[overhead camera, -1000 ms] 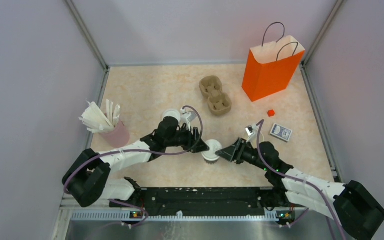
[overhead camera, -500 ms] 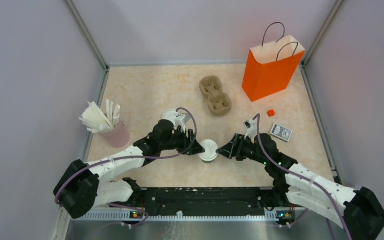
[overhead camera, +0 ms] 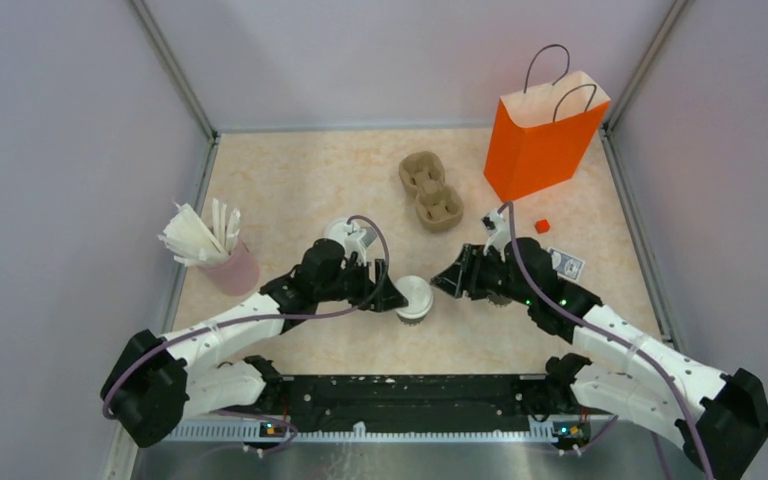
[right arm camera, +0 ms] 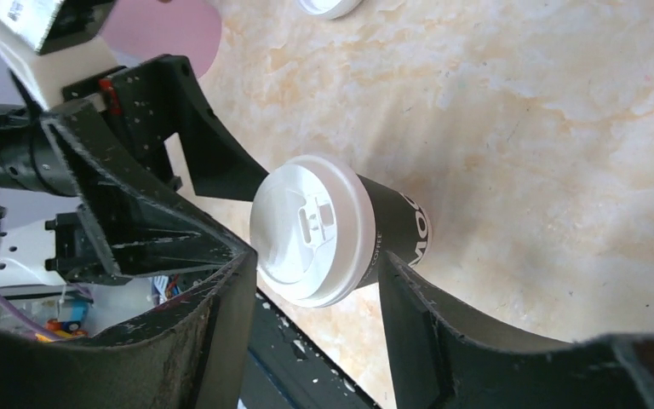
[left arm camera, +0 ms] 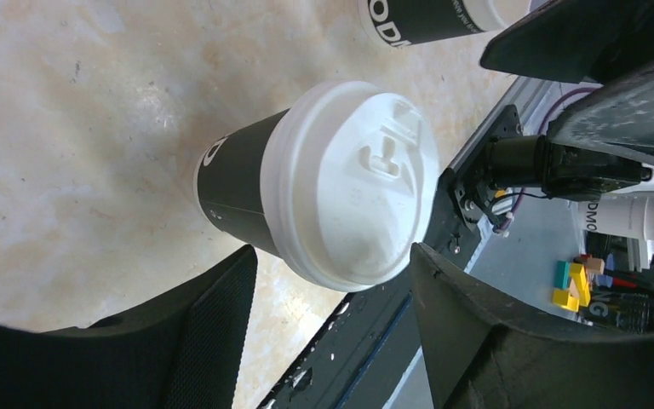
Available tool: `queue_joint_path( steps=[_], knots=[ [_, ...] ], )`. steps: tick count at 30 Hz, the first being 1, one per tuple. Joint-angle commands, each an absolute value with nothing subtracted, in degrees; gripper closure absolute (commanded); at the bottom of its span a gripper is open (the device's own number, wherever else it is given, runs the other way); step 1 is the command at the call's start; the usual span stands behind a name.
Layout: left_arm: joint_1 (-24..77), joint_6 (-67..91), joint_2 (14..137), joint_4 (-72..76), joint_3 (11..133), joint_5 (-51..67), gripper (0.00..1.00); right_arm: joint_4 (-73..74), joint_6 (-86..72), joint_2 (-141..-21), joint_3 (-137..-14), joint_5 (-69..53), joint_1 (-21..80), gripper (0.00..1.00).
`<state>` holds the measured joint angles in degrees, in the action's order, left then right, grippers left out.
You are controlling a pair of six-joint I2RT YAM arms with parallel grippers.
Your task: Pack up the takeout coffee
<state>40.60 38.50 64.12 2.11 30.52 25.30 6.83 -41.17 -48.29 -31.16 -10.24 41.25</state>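
So: takeout coffee [right arm camera: 332, 230] upright on counter [overhead camera: 300, 180], white lettering partly readable, "MO". Left claw [overhead camera: 392, 293] open just beside it; right claw [overhead camera: 442, 282] open, near, not touching.

We read only part of cup [right arm camera: 349, 232] lettering; second cup [left arm camera: 430, 17] cut by top edge; box [overhead camera: 567, 265] at right half hidden under right arm [overhead camera: 615, 338].

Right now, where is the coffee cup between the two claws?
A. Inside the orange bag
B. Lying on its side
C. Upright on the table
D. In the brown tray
C: the cup stands upright on the table, lid on, between the left claw and the right claw, apart from the bag and tray.
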Motion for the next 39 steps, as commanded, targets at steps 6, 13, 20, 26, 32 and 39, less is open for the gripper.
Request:
queue_joint_path(
  steps=[6,13,20,26,32,39],
  knots=[
    [40.5,36.8,57.9,-5.8,36.3,16.7,0.27,10.2,-36.9,-52.7,-37.7,-9.9,41.8,0.52],
    [40.0,37.1,57.9,-8.5,36.5,12.0,0.41,12.6,-35.6,-55.2,-41.4,-7.2,43.8,0.54],
    [39.4,37.8,58.4,-8.8,37.1,11.8,0.5,12.3,-35.0,-59.1,-43.4,-4.2,47.6,0.55],
    [38.5,38.5,58.4,-9.0,36.5,11.4,0.53,14.1,-33.3,-61.5,-45.4,-0.4,49.6,0.56],
    [37.8,39.4,59.4,-5.1,34.9,15.2,0.53,14.0,-32.7,-62.4,-45.5,-0.2,49.9,0.56],
    [37.6,40.2,60.6,-2.5,33.6,16.6,0.56,13.5,-32.1,-64.3,-45.9,-0.2,50.1,0.56]
  ],
)
